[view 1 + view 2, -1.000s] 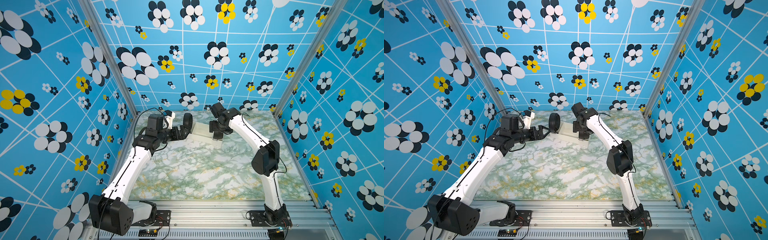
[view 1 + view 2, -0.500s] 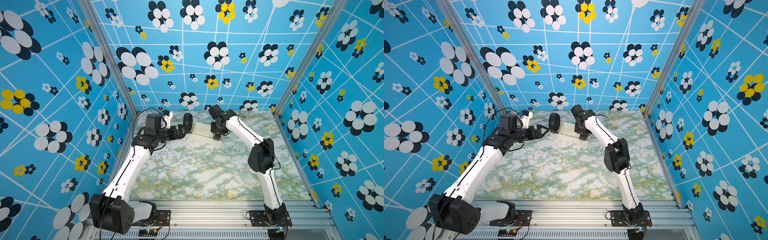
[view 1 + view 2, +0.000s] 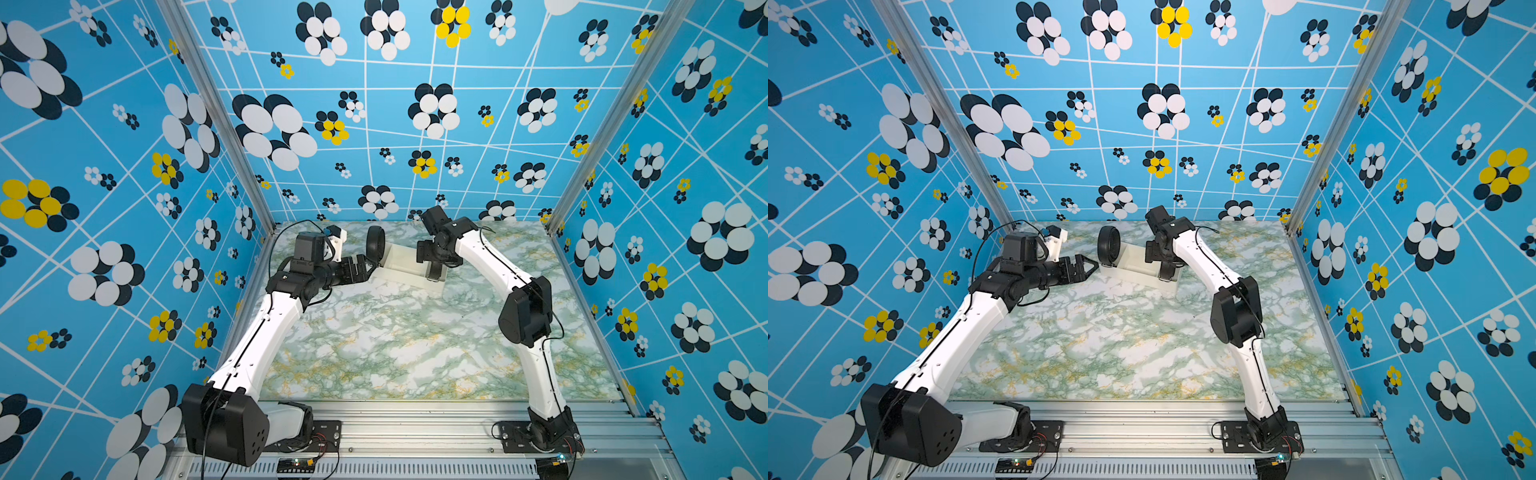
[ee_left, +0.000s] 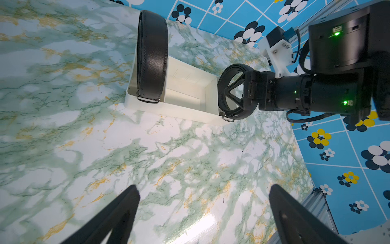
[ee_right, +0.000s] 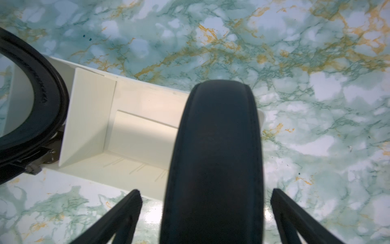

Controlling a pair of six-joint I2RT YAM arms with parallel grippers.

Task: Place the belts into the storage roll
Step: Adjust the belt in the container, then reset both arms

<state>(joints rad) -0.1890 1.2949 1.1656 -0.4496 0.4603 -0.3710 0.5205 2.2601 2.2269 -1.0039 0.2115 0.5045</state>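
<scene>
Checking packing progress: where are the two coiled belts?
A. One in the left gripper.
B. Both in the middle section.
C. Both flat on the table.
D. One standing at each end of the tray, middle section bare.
D: one belt stands on edge at one end of the tray, the other belt at the opposite end between the fingers of the open right gripper, middle section bare.

Green-marbled tabletop [image 3: 415, 340]; off-white storage roll [image 3: 399, 269] resting near far edge.
</scene>
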